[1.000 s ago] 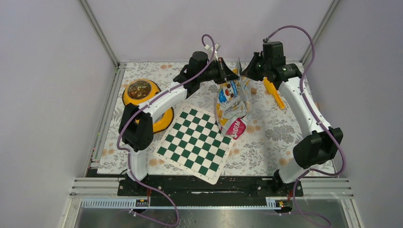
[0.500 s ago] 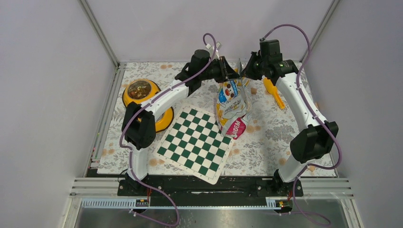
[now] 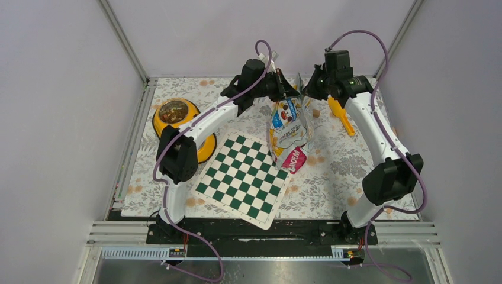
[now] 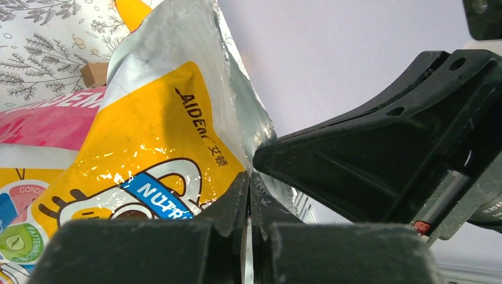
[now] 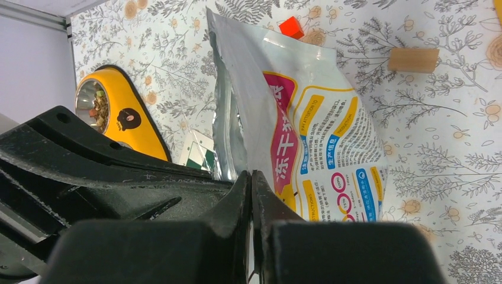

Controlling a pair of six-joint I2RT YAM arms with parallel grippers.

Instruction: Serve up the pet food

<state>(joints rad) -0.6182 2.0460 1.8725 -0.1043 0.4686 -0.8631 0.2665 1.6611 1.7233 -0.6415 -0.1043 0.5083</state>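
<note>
A yellow, white and pink pet food bag (image 3: 290, 127) is held up by its torn foil top at the back middle of the table. My left gripper (image 3: 289, 93) is shut on the bag's (image 4: 160, 136) left top edge, fingertips (image 4: 240, 192) pinching the foil. My right gripper (image 3: 305, 92) is shut on the opposite edge of the bag (image 5: 319, 136), facing the left gripper. Brown pet food (image 3: 173, 110) lies in the steel inset of the yellow bowl (image 3: 198, 145) at the left. The bowl (image 5: 127, 112) also shows in the right wrist view. The bag's inside is hidden.
A green and white checkerboard (image 3: 243, 177) lies in front, its right corner under the bag's lower end. A yellow scoop (image 3: 342, 115) lies at the back right. A wooden block (image 5: 413, 60) and a red cube (image 5: 291, 27) sit on the floral cloth near the bag.
Both grippers have shifted slightly at the bag's top, the left wrist a little up and right, the right one a little left. The bag stays where it was.
</note>
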